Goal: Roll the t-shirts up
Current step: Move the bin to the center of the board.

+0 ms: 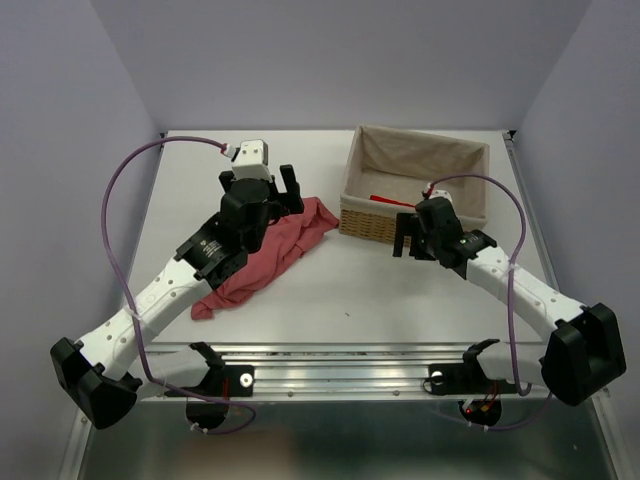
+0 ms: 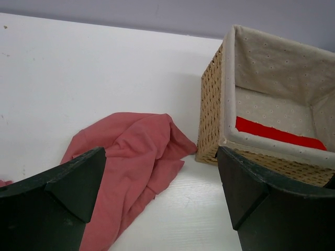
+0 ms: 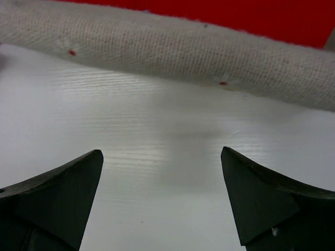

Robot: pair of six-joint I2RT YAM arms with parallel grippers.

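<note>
A salmon-red t-shirt (image 1: pixel 270 262) lies crumpled on the white table, left of the wicker basket (image 1: pixel 375 228). My left gripper (image 1: pixel 288 188) hangs open over the shirt's far end with nothing between its fingers. In the left wrist view the t-shirt (image 2: pixel 131 151) bunches under the left finger, and the gripper (image 2: pixel 161 157) spans cloth and bare table. My right gripper (image 1: pixel 408 238) stands open just in front of the basket's near wall. The right wrist view shows that gripper (image 3: pixel 162 154) empty above the table, close to the basket's cloth-lined rim (image 3: pixel 172 47).
The basket (image 2: pixel 209 104) has a beige liner, and a flat bright red thing (image 1: pixel 390 200) lies on its floor (image 2: pixel 277 135). Purple cables loop from both arms. A metal rail runs along the table's near edge (image 1: pixel 340 365).
</note>
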